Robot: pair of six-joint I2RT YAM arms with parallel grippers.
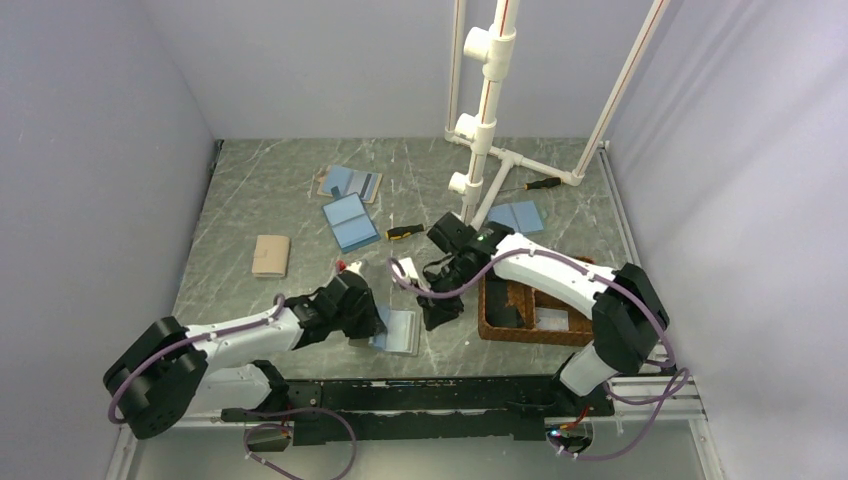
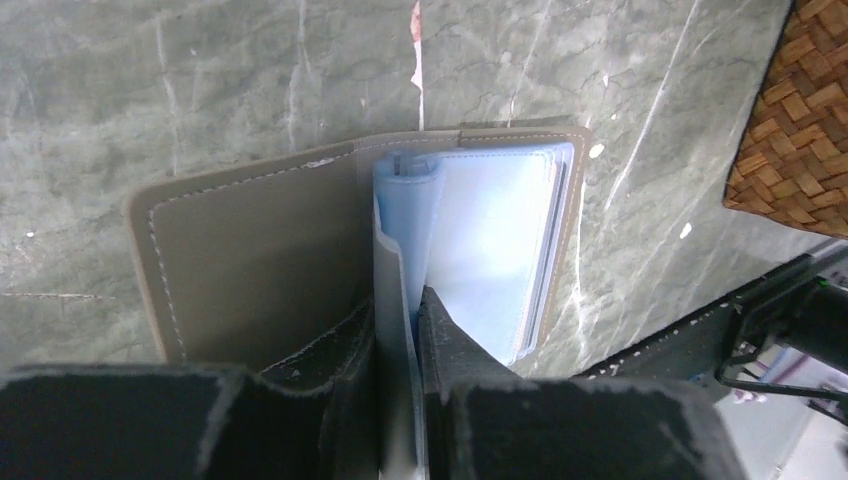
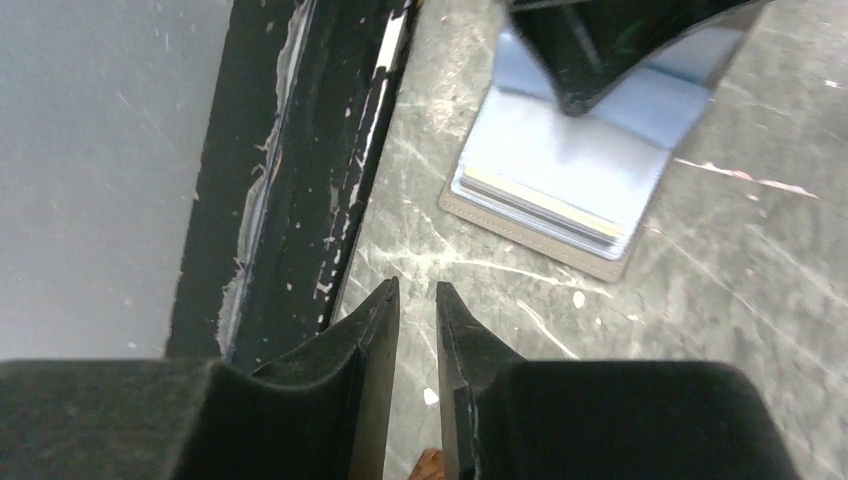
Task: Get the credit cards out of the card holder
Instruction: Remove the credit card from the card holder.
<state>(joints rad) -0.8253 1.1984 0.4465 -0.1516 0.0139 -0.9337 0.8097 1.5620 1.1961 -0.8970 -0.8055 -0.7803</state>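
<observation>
The card holder (image 1: 400, 331) lies open on the marble table by the near edge. In the left wrist view its tan panel (image 2: 250, 260) is on the left and its light blue leaves (image 2: 500, 240) on the right. My left gripper (image 2: 398, 300) is shut on one light blue leaf that stands up from the spine. Thin layered edges run along the right leaf (image 3: 545, 195); I cannot tell the credit cards apart from the sleeves. My right gripper (image 3: 417, 290) hovers just right of the holder (image 3: 570, 180), its jaws a narrow gap apart with nothing between them.
A brown wicker tray (image 1: 530, 312) stands to the right of the right gripper (image 1: 440, 312). Farther back lie other blue holders (image 1: 350, 221), a tan wallet (image 1: 270, 255), two screwdrivers (image 1: 405, 231) and a white pipe frame (image 1: 485, 130). A black rail (image 3: 290, 170) lines the near edge.
</observation>
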